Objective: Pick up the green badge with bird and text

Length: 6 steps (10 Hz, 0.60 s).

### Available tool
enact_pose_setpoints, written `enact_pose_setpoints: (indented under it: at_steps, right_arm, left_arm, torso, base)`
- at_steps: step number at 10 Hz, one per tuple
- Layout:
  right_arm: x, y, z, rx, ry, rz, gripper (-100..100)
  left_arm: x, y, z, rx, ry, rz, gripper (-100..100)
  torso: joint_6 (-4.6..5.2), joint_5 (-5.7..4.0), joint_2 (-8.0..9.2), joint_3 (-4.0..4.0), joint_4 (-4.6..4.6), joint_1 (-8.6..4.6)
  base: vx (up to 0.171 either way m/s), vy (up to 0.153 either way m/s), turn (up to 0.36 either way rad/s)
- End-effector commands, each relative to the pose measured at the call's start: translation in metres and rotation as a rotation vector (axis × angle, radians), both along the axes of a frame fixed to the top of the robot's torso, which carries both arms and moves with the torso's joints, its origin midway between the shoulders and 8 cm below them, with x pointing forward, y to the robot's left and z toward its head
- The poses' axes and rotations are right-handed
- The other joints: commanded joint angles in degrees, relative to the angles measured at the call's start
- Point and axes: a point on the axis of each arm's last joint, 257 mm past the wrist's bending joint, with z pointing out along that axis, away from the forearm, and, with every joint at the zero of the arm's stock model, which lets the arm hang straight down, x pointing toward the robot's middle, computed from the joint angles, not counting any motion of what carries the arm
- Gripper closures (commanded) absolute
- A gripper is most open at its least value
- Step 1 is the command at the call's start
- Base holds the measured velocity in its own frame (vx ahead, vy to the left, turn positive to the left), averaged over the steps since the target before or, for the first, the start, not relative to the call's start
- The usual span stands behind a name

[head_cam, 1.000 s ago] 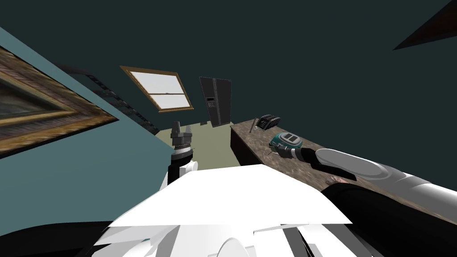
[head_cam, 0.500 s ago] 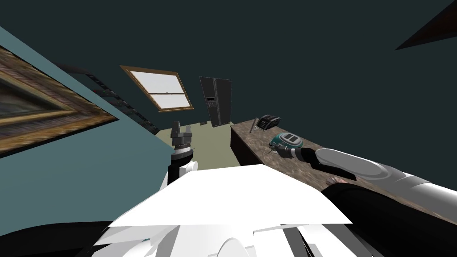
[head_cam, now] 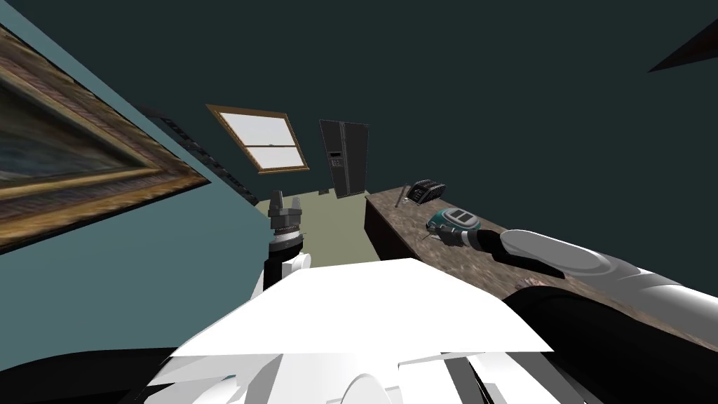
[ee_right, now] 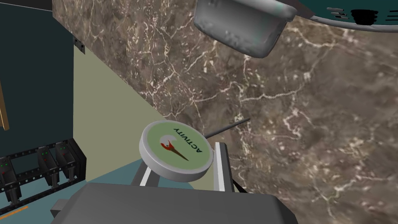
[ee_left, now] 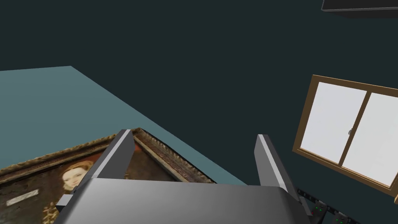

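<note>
The right gripper [ee_right: 182,163] is closed on the green badge [ee_right: 175,151], one blade on each side of its grey rim, the round face with its red bird mark and the word ACTIVITY turned towards the wrist camera; the badge sits at the edge of the brown marble table [ee_right: 295,116], with the pale green floor [ee_right: 112,112] behind its other half; in the head view that gripper [head_cam: 443,235] is low over the table [head_cam: 400,224], just beside a teal device [head_cam: 454,219]. The risk, as I judge it, is the grip itself; the blades hold a thin, smooth disc by its rim, so a quick lift or a twist of the wrist could let it pivot or slip out and drop past the table edge to the floor; a thin dark pin [ee_right: 229,127] points from behind the badge towards the marble and could snag there; the teal device is near enough to be knocked on the way up. The left blade's tip is hidden behind the badge, so how much of the rim it holds is unclear; whether the badge is clear of the table cannot be told; the teal device is cut off in the right wrist view. The left gripper [ee_left: 194,134] is raised beside the chest, wide open and empty.
</note>
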Motion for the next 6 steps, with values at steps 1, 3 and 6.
enact_pose_setpoints:
  at_steps: [1, 3, 6]
  right_arm:
    - [0.002, -0.008, 0.003, 0.003, 0.002, -0.011, 100]
    - [0.004, -0.018, 0.006, 0.007, 0.002, -0.024, 100]
    - [0.005, -0.021, 0.007, 0.007, 0.002, -0.027, 0]
  left_arm:
    - [0.000, 0.000, 0.000, 0.000, 0.000, 0.000, 0]
    - [0.000, 0.000, 0.000, 0.000, 0.000, 0.000, 0]
    - [0.000, 0.000, 0.000, 0.000, 0.000, 0.000, 0]
  torso:
    - [0.00, 0.00, 0.00, 0.00, 0.00, 0.00]
    - [0.01, -0.04, 0.00, 0.00, 0.00, -0.05]
    - [0.03, -0.06, -0.08, -0.04, -0.01, -0.06]
  base:
    - [-0.065, 0.011, 0.068]
    - [-0.073, 0.021, 0.066]
    - [-0.035, 0.016, 0.019]
